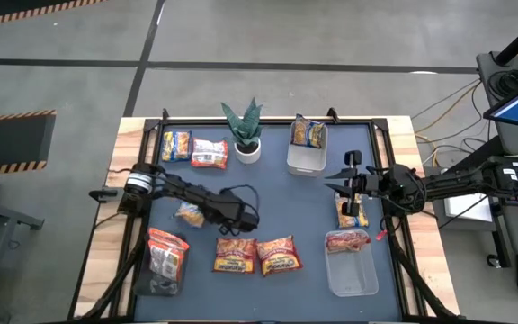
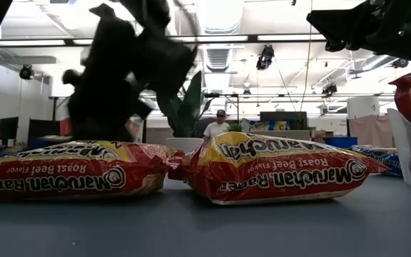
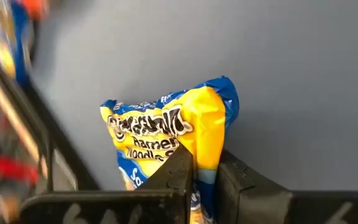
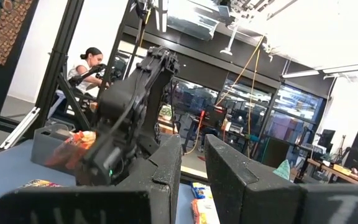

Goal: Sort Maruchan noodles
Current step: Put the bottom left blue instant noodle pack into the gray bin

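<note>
Left gripper: fingers pinched on one end of a yellow-and-blue packet, print partly legible as "Ramen Noodle"; the packet sits on the blue mat, left of centre. Left arm reaches low from the table's left edge.

Right gripper: fingers nearly together, empty, raised above the mat's right side.

Two red packets, front centre: "Maruchan Ramen", "Roast Beef Flavor".
</note>
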`<move>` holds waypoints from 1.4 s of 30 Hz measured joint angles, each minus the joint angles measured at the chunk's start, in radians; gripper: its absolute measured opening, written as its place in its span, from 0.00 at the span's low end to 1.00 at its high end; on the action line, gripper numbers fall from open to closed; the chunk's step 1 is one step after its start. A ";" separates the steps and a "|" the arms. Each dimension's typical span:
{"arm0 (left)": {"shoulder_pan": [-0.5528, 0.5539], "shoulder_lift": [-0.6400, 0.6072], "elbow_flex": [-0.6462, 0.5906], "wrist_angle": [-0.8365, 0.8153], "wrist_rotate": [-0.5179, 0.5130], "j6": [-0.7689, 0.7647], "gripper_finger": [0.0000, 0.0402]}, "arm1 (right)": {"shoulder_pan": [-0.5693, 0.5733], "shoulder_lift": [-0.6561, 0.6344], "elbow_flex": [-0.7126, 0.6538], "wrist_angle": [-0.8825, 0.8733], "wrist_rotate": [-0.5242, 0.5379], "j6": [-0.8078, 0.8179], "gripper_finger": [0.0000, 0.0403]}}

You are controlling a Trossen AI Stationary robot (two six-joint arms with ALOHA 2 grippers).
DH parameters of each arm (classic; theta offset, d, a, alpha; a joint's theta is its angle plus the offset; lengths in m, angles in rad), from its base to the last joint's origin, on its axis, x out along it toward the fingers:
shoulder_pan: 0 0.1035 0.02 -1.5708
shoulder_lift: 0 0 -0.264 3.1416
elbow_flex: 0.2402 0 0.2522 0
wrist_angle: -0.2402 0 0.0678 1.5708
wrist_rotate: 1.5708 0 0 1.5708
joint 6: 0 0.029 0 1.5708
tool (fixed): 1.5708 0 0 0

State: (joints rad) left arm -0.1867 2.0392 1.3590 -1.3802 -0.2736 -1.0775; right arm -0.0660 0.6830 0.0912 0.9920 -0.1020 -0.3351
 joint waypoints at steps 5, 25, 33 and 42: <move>-0.019 0.000 0.169 0.028 -0.208 0.311 0.03 | 0.000 0.000 0.000 0.000 0.000 0.000 0.16; -0.043 -0.007 0.529 0.511 -0.051 1.109 0.03 | 0.000 0.001 0.060 -0.112 0.000 0.061 0.16; -0.043 -0.021 0.504 0.514 -0.014 1.163 0.02 | 0.002 0.013 0.278 -0.589 -0.079 0.092 0.16; -0.042 -0.197 0.222 0.713 -0.005 1.168 0.01 | 0.004 0.031 0.330 -0.695 -0.115 0.157 0.16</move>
State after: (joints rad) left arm -0.2287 1.8424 1.5812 -0.6676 -0.2781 0.0904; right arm -0.0616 0.7140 0.4213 0.2970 -0.2168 -0.1779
